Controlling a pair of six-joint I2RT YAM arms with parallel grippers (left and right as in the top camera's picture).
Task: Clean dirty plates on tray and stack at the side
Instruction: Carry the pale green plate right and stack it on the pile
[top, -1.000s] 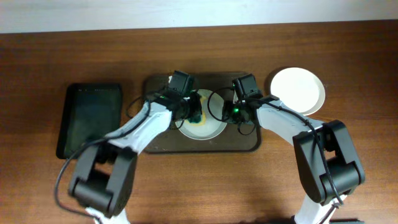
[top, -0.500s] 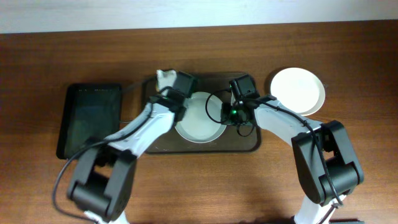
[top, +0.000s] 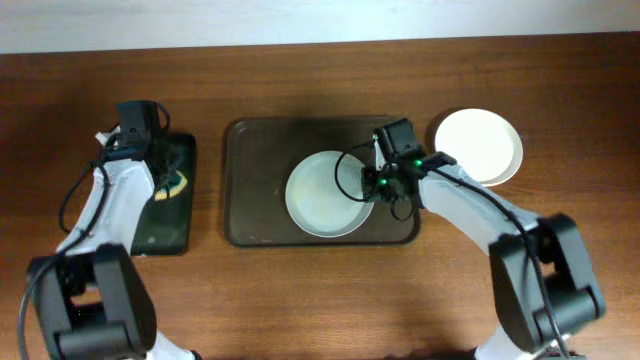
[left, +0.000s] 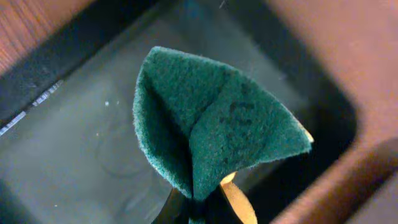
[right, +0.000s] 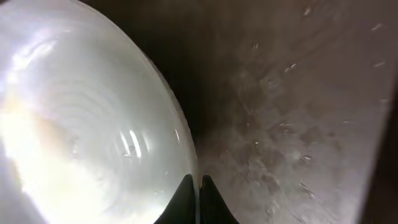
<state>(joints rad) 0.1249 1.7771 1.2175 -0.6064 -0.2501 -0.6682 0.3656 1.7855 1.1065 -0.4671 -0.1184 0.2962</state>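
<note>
1. The tray (top: 258, 205), centre of the overhead frame, holds one white plate (top: 322, 195) near its middle. The plate's face reads clean from above.
2. The black tray (top: 148, 220), at the left of the frame, holds nothing that lies flat. A green scouring pad (left: 214, 134) with a yellow backing hangs folded above its floor (left: 68, 162).
3. The right gripper (right: 198, 194) is closed on the plate's right rim (right: 180, 143), one finger on each side of the edge. The tray floor (right: 298, 124) lies just beyond it.
4. The left gripper (left: 199, 208) is clamped on the pad's lower end, well apart from the plate and the tray.
5. A second white plate (top: 478, 145) rests on the table (top: 320, 300) just outside the tray's upper right corner. Whether more lie beneath it cannot be determined.
6. The right arm's cable loops over the plate's right edge.
</note>
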